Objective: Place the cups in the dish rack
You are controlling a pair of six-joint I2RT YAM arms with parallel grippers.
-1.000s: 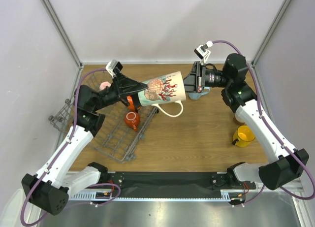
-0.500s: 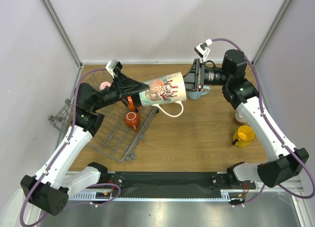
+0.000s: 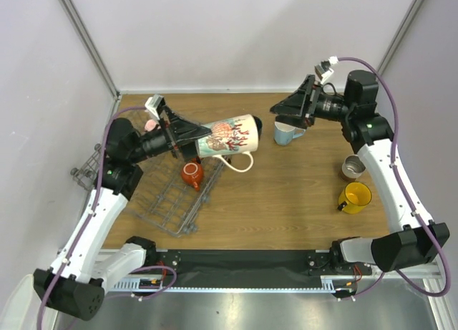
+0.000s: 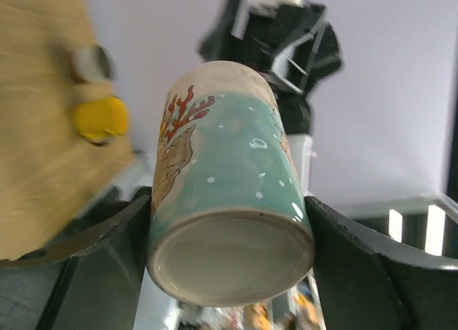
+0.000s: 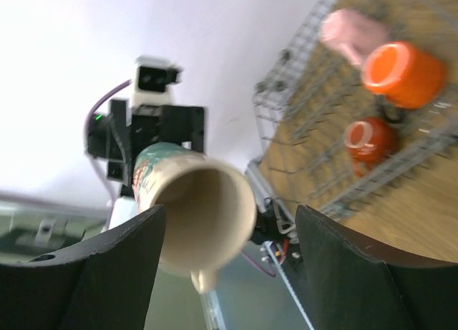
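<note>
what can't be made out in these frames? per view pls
Top view: pink mug mostly behind the left arm; how it sits in the dish rack is hidden.
Left wrist: tall patterned mug fills the frame, and its own body hides the handle; yellow mug blurred.
Right wrist: dish rack cut off by the right edge; orange mug blurred.

1. A brown wooden tabletop (image 3: 286,194) is seen filling the middle of the top view.
2. It is enclosed by plain white walls (image 3: 236,36), joined at slanting grey metal corner posts (image 3: 86,40).
3. A black strip (image 3: 243,262) is laid along its near edge.
</note>
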